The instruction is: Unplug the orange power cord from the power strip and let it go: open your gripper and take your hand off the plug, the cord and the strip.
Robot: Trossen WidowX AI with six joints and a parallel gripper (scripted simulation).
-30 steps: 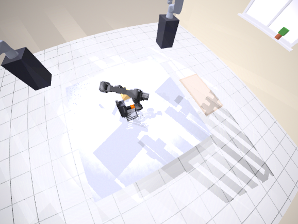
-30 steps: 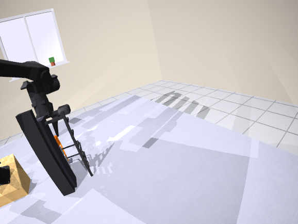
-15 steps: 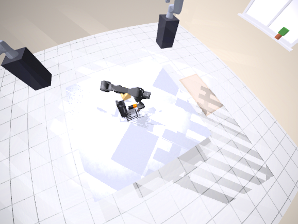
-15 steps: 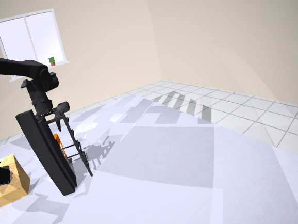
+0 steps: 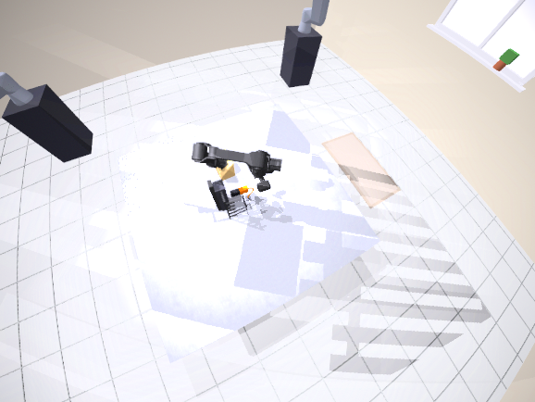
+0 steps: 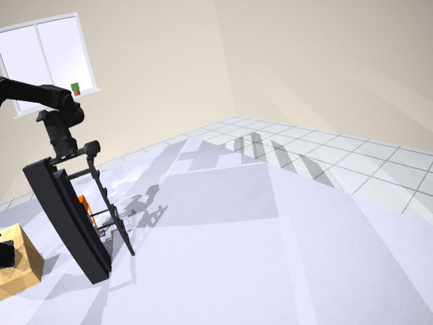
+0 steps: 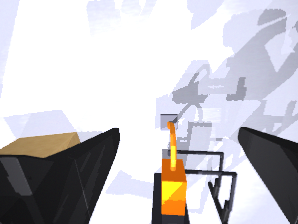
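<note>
The end effector (image 7: 177, 150) stands wide open and holds nothing; in the wrist view its two dark fingers flank the orange plug (image 7: 173, 187) with clear gaps on both sides. The plug sits low between them, its thin orange cord (image 7: 172, 145) curving up to a small grey block (image 7: 168, 121) on the worktop (image 6: 262, 243). A dark wire rack (image 6: 108, 204) leans just beside the plug, and the black strip (image 6: 67, 217) stands tilted next to it. A tan block (image 6: 19, 254) lies near the strip's base, toward the arm's (image 5: 231, 157) mount. Whether the plug touches the strip cannot be told.
</note>
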